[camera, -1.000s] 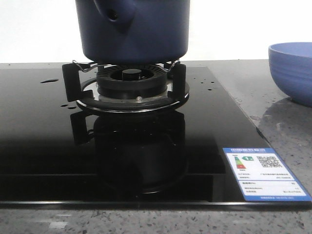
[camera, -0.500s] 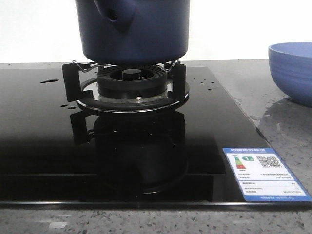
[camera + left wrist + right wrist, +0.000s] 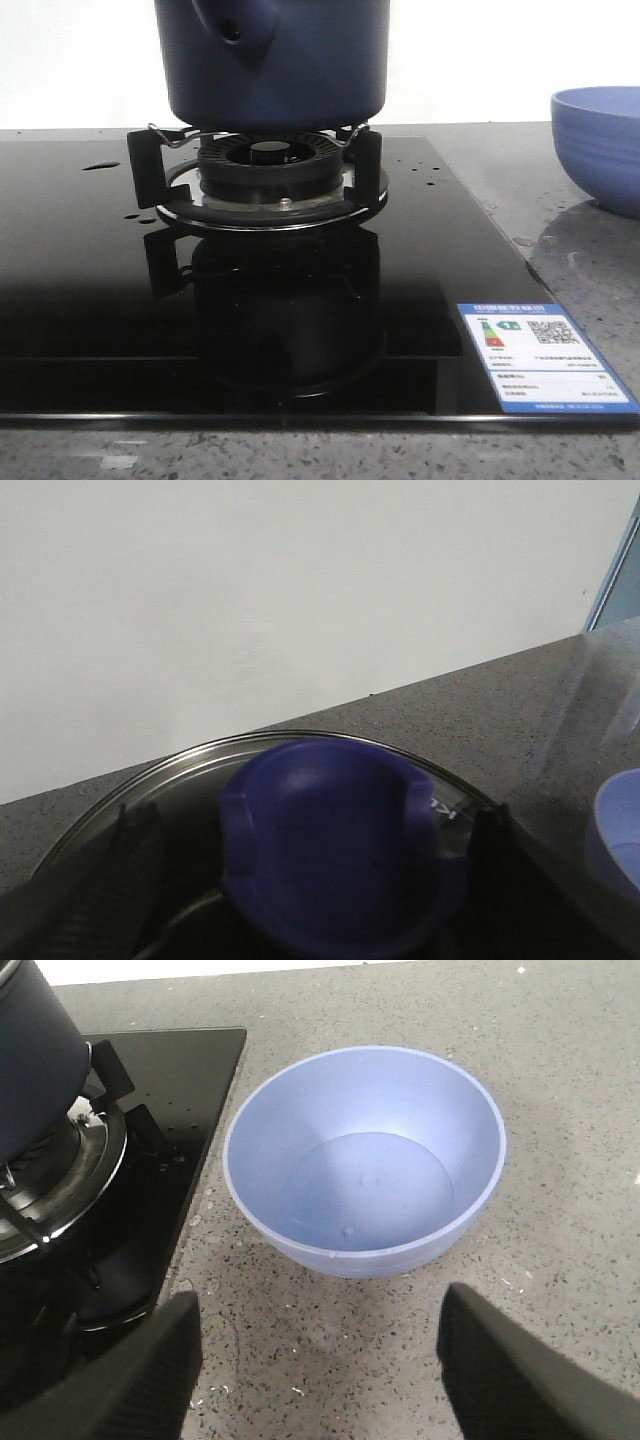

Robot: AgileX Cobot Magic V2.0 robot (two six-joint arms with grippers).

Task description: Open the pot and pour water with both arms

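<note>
Pot [image 3: 275, 65] sitting on burner [image 3: 270, 170] at 12 o'clock, bowl [image 3: 365, 1160] resting on counter [image 3: 560, 1080] at 3 o'clock, right pincer [image 3: 318, 1360] hovering open and empty, left pincer [image 3: 310, 880] straddling lid knob [image 3: 340, 855], grip unclear.

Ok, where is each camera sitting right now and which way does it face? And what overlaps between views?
Front view: low at the hob's near edge, facing forward at the pot on the burner; no robot parts show.
Left wrist view: just above the pot lid, looking at its blue knob; left gripper fingers flank the knob.
Right wrist view: above the counter, looking down on the bowl; right gripper spread open.
Shared: pot and bowl appear in both front and right wrist views.
</note>
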